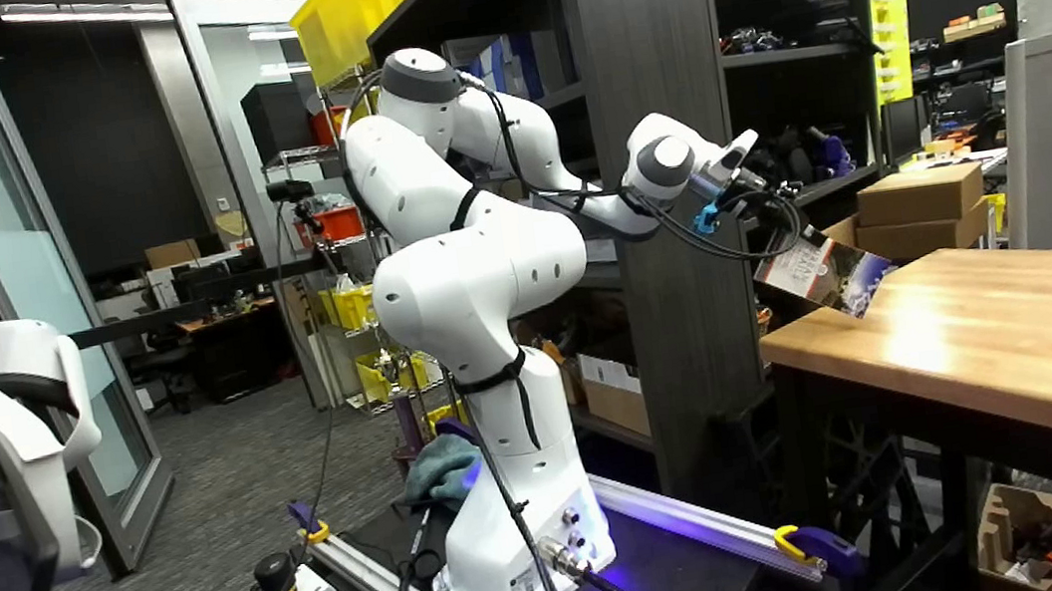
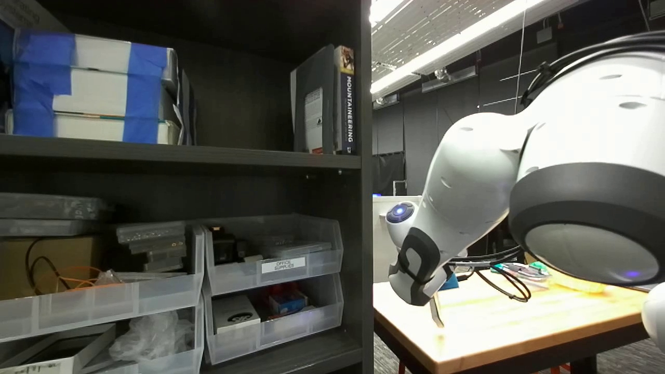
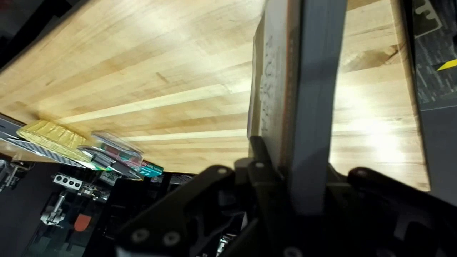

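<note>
My gripper (image 3: 294,162) is shut on a book (image 3: 316,89), whose grey page edges face the wrist camera and whose cover shows at a slant. One finger (image 3: 262,151) presses along the cover side. The far finger is mostly hidden behind the book. In an exterior view the book (image 1: 822,273) hangs tilted below the gripper (image 1: 793,222), with a picture on its cover and its lower corner close to the edge of the wooden table (image 1: 989,309). Whether it touches the table I cannot tell. Another exterior view shows the book (image 2: 436,310) as a thin dark edge.
A dark bookshelf (image 1: 672,217) stands beside the arm. Its upper shelf bears a mountaineering book (image 2: 345,104), and clear bins (image 2: 306,267) sit lower down. A yellow basket (image 3: 53,139) and clear packages (image 3: 119,150) lie at the table's far end. Cardboard boxes (image 1: 920,195) stand behind it.
</note>
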